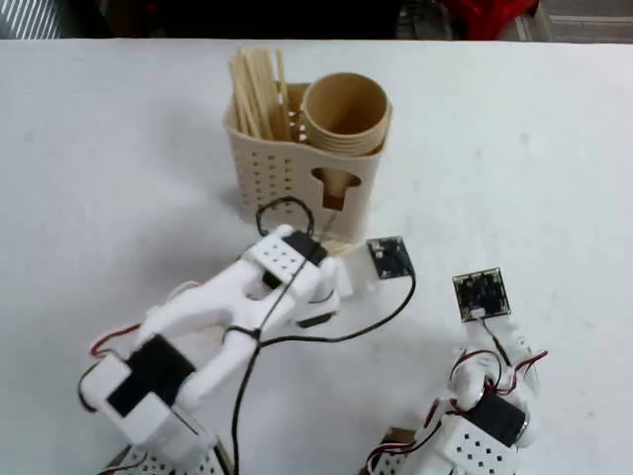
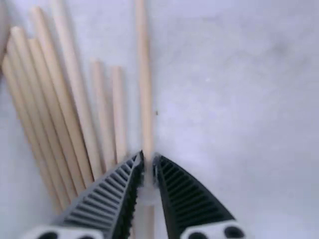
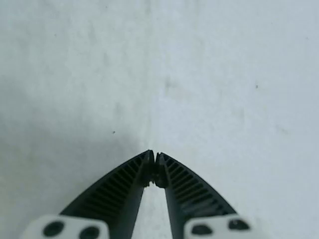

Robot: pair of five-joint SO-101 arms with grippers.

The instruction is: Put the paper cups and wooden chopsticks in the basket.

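Note:
A beige perforated basket (image 1: pixel 272 173) stands at the table's far middle, with wooden chopsticks (image 1: pixel 255 94) upright in one side and nested paper cups (image 1: pixel 345 111) in the other. Just in front of the basket is my left arm's wrist (image 1: pixel 287 262). My left gripper (image 2: pixel 148 162) is shut on a single chopstick (image 2: pixel 143 89) that points away from the fingertips. Several more loose chopsticks (image 2: pixel 60 114) lie side by side on the table beside it. At the near right, my right gripper (image 3: pixel 153 157) is shut on nothing above bare table.
The white table (image 1: pixel 514 148) stretches wide on both sides of the basket. A black cable (image 1: pixel 376 317) loops from the left arm across the table between the two arms. The right arm's body (image 1: pixel 485 416) sits at the near right edge.

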